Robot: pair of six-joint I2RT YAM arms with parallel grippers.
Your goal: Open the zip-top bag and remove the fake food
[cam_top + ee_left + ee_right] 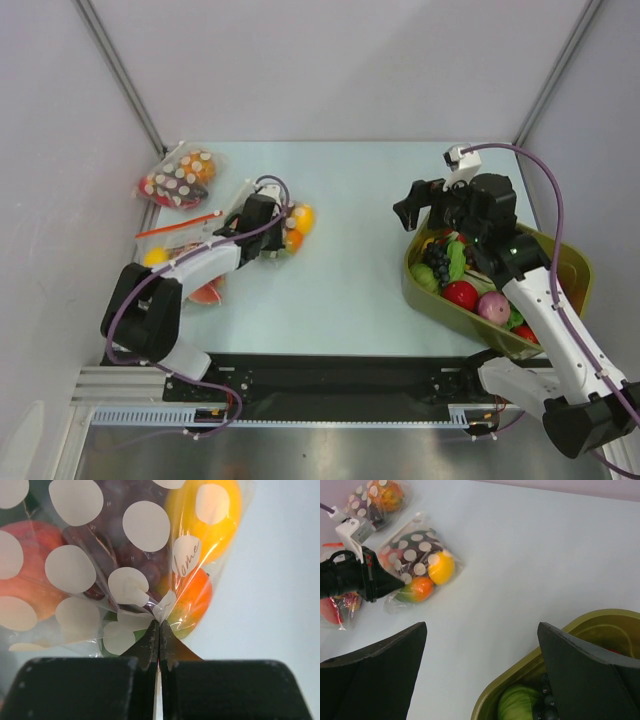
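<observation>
**Fruit sorting, mid-task:** An olive tub (572,262) at the right of the table (350,290) holds loose dark grapes (436,262), a red apple (460,295), a pink bulb (493,307) and green pieces. Left of centre lies the zip-top bag (295,228), clear plastic with white dots, packed with the fake food (197,597): a peach (25,570), purple grapes (115,550) and a yellow fruit (220,535). The left gripper (159,630), its arm stretched low over the table, has its jaws pinched together on the bag's gathered edge. The right gripper (481,627) hovers over the tub's far-left rim, jaws wide apart, holding nothing. A second dotted bag (178,178) and a red-strip bag (185,225) lie at far left.
</observation>
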